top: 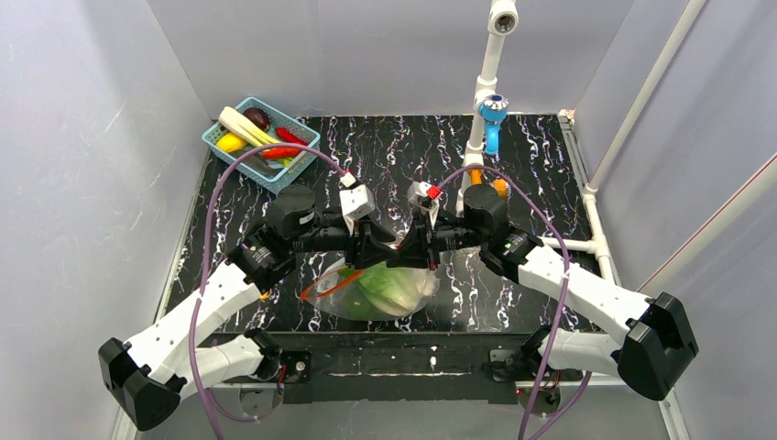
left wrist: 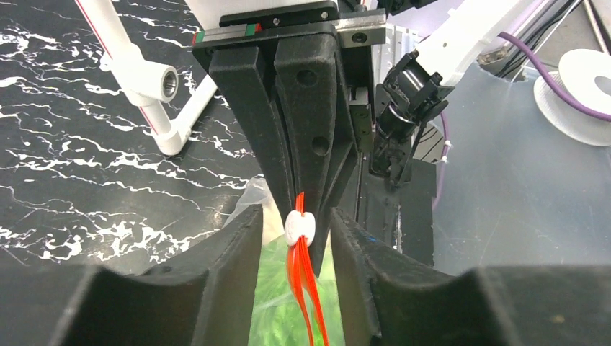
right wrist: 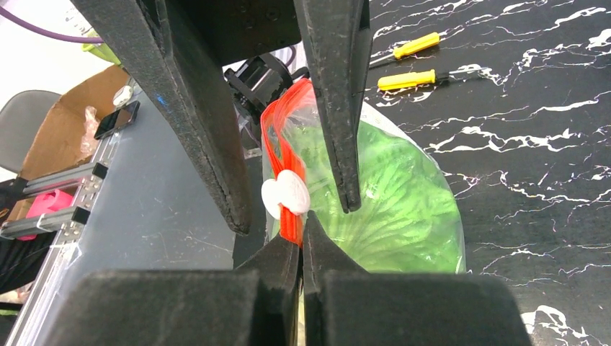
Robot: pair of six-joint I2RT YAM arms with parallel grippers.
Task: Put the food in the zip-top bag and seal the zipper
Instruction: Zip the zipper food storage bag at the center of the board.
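Note:
The clear zip-top bag (top: 385, 291) hangs between the two grippers just above the near middle of the table. The green lettuce (right wrist: 393, 202) fills it. A pale lump (top: 426, 286) shows at its right side, and I cannot make out the round fruit. The red zipper (right wrist: 288, 162) carries a white slider (right wrist: 285, 196). My right gripper (right wrist: 301, 238) is shut on the zipper just below the slider. My left gripper (left wrist: 297, 216) is open, with one finger on each side of the slider (left wrist: 300, 228) and not touching it. In the top view the two grippers meet tip to tip, left (top: 389, 246) and right (top: 414, 246).
A blue basket (top: 216, 137) with a leek, a chili and other toy foods stands at the far left. A white pipe stand (top: 483, 92) rises at the far right. Two yellow-handled screwdrivers (right wrist: 407, 78) lie on the black marbled table (top: 385, 147).

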